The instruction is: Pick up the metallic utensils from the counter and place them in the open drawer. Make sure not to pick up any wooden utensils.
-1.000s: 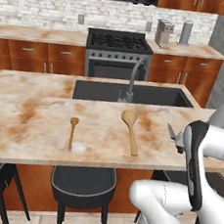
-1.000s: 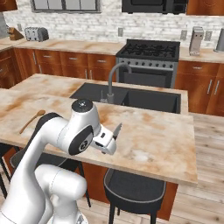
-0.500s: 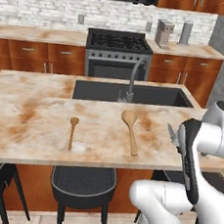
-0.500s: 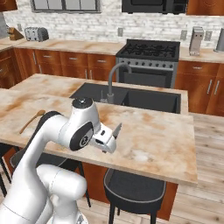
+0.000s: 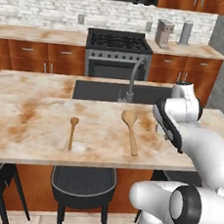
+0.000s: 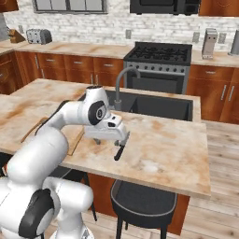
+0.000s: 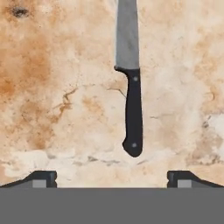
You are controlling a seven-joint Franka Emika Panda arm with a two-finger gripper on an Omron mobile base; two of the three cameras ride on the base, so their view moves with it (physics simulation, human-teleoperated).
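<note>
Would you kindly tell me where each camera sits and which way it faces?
Left base view: behind the arm's left, facing the counter, two wooden spoons and stove; arm at right.
Right base view: behind its right, facing counter, sink and knife; arm at left, gripper above the knife.
Hand view: looks down on the knife; open fingertips below.
Base views share counter, faucet, stove.
</note>
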